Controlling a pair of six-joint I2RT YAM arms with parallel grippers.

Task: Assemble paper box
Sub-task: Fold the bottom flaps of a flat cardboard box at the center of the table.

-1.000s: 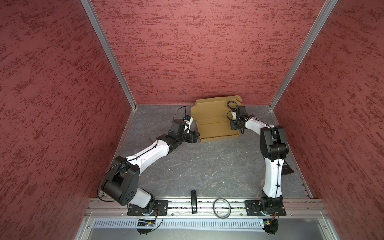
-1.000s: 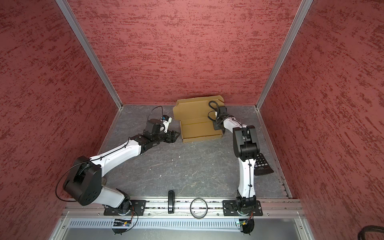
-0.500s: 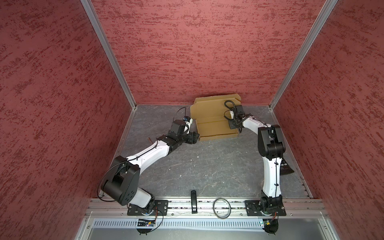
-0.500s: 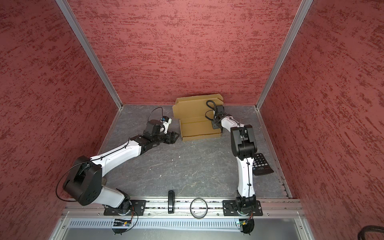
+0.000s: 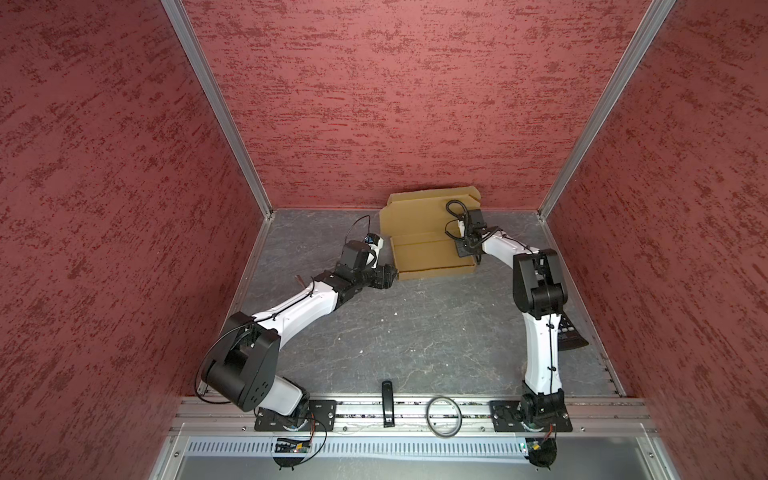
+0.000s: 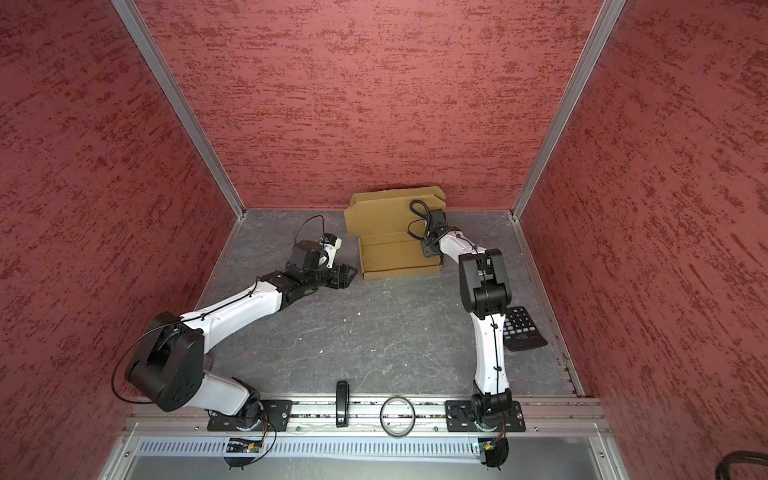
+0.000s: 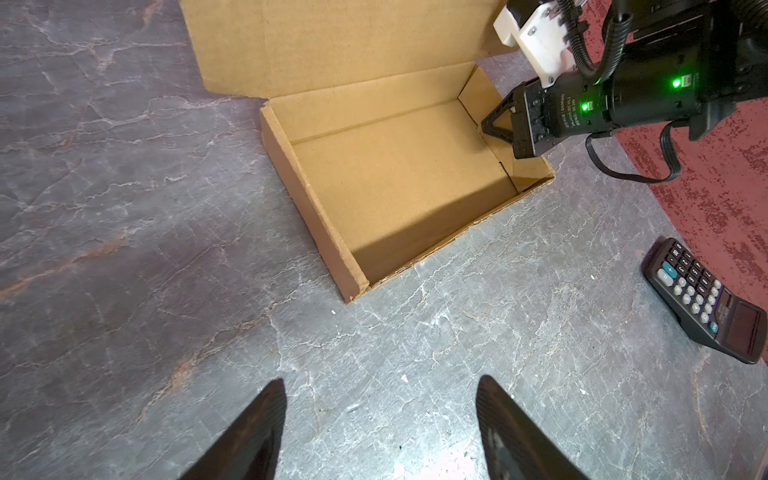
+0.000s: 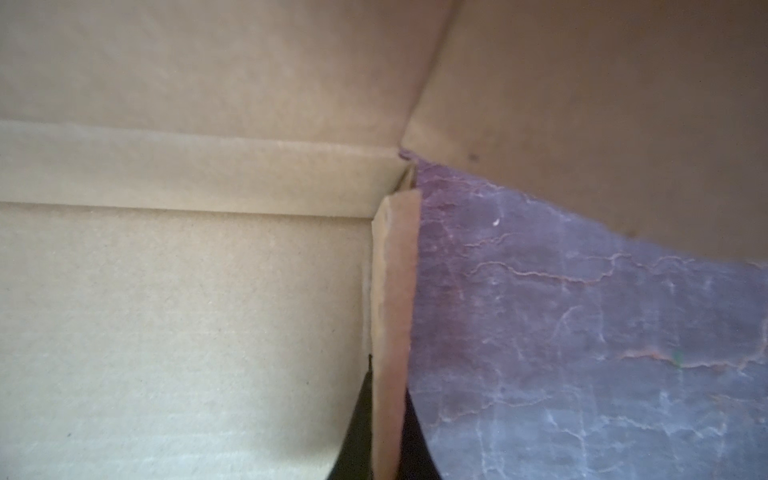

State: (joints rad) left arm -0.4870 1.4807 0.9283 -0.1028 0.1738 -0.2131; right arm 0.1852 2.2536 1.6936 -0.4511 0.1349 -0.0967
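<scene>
From my seat the paper box (image 5: 424, 253) sits at the table's (image 5: 415, 332) 12 o'clock edge, a shade toward 1. It is already a shallow tray, with its lid flap standing open against the back wall. The right end effector (image 7: 492, 124) is clenched on the tray's 3 o'clock side wall. My right wrist view shows that cardboard edge running up between the two dark fingers (image 8: 353, 436). The left end effector (image 7: 380, 386) is released and holds nothing, parked just off the tray's 8 o'clock corner in both top views.

I judge we're on the last side wall. The 9 o'clock wall looks upright and seated, while the pinched one looks less settled at its near corner. Next I'd want that wall pressed square and tucked, then a clean let-go. After that the lid comes down toward 6 o'clock, with the left arm free to steady the tray. The calculator (image 7: 706, 307) at 4 o'clock is well apart.
</scene>
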